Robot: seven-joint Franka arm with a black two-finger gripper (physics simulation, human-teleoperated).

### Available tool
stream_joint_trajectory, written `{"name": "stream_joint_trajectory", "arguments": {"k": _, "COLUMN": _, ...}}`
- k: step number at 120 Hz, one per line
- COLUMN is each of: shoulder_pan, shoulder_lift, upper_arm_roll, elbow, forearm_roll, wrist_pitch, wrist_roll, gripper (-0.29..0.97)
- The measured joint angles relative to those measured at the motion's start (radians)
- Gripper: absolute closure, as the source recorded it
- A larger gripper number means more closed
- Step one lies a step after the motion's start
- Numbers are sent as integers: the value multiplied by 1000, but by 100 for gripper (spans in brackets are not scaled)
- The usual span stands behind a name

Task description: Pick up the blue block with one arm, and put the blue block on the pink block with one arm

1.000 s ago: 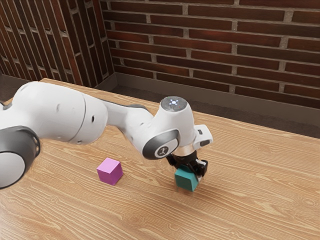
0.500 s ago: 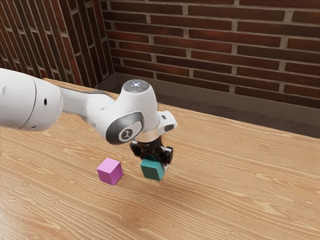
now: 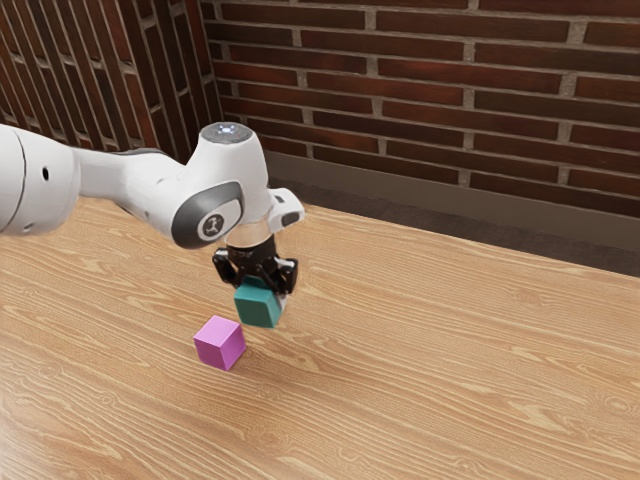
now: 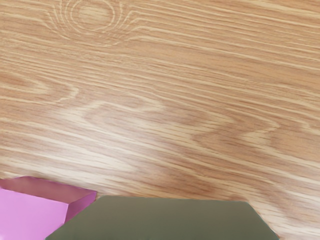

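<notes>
Gripper (image 3: 262,289), black and two-fingered, hangs downward from the white robot arm (image 3: 130,185) and is clenched on the small, cubic blue-green block (image 3: 259,306), one finger on each of two opposite faces. The blue-green block is held clear of the wooden table (image 3: 450,350) with its shadow on the wood below, and it sits slightly tilted in the grasp. It hangs above and toward the exterior view's right of the matte, cubic pink block (image 3: 220,343); the two are near each other but not touching, and the held block is not over the pink block's top face. One second ago the gripper held the same block low over the table, well apart from the pink block toward the exterior view's right. Half a second ago it was closer and still low. It now stands higher and closer again, the arm having drawn back toward the exterior view's left. The pink block rests flat on the table in the same spot as in both earlier frames. In the wrist view the held block shows as a dark blurred shape (image 4: 165,220) just under the hand, with a corner of the pink block (image 4: 30,210) beside it and table grain (image 4: 160,100) beyond. A red brick wall (image 3: 450,80) stands behind the table.
</notes>
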Motion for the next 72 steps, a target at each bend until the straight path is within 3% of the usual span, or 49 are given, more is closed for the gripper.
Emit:
{"name": "stream_joint_trajectory", "arguments": {"k": 37, "shoulder_pan": 98, "shoulder_lift": -33, "upper_arm_roll": -1, "elbow": -5, "forearm_roll": 6, "wrist_pitch": -54, "wrist_roll": 79, "gripper": 32}}
{"name": "stream_joint_trajectory", "arguments": {"k": 72, "shoulder_pan": 179, "shoulder_lift": -120, "upper_arm_roll": -22, "elbow": -118, "forearm_roll": -1, "wrist_pitch": -71, "wrist_roll": 173, "gripper": 31}}
